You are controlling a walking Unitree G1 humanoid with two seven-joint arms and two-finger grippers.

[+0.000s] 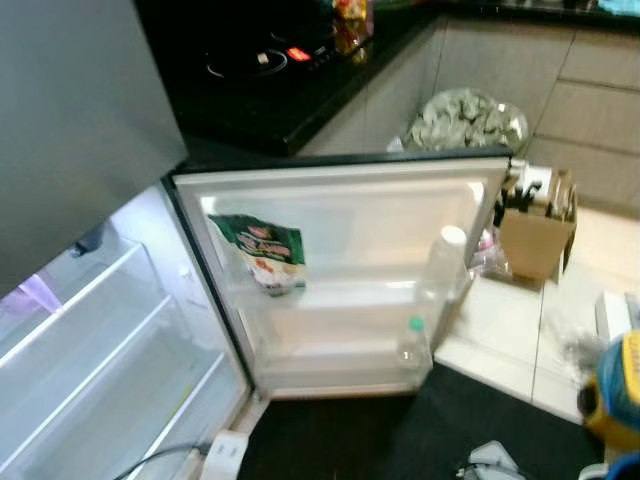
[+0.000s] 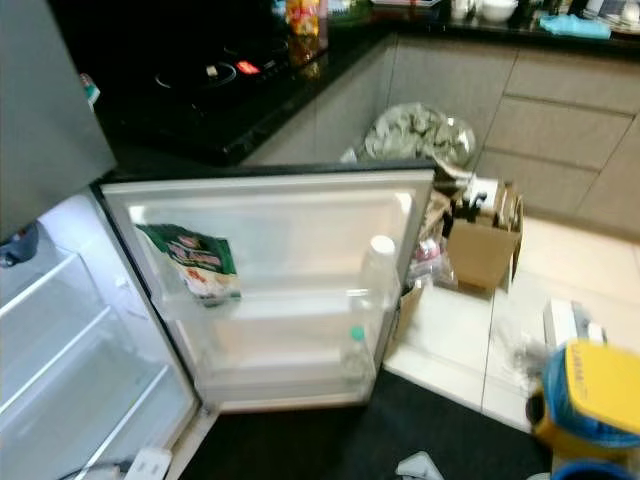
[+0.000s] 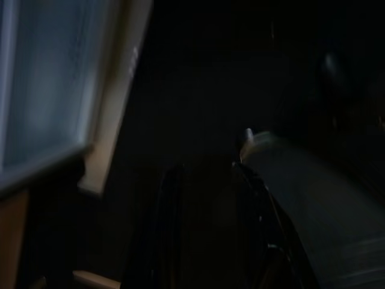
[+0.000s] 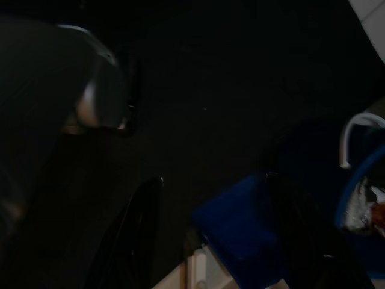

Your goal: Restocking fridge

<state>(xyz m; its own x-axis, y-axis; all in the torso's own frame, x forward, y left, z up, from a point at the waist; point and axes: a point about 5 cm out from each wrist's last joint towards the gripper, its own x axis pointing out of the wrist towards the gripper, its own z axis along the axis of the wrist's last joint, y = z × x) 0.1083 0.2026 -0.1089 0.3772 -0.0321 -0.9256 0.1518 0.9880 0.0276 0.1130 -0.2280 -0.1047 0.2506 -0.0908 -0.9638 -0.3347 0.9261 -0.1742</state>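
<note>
The small fridge stands open, its door swung wide toward me. On the door's upper shelf sit a green snack bag and a clear bottle with a white cap. A green-capped bottle stands on the lower shelf. The lit interior shelves lie at the left. In the dark left wrist view, my left gripper hangs open beside the fridge's edge. My right gripper hangs open over a blue basket with nothing held.
A black mat lies before the fridge, with a white power strip at its left. A cardboard box and a full rubbish bag stand past the door. A yellow bin with a blue liner bag sits at my right. The black counter runs behind.
</note>
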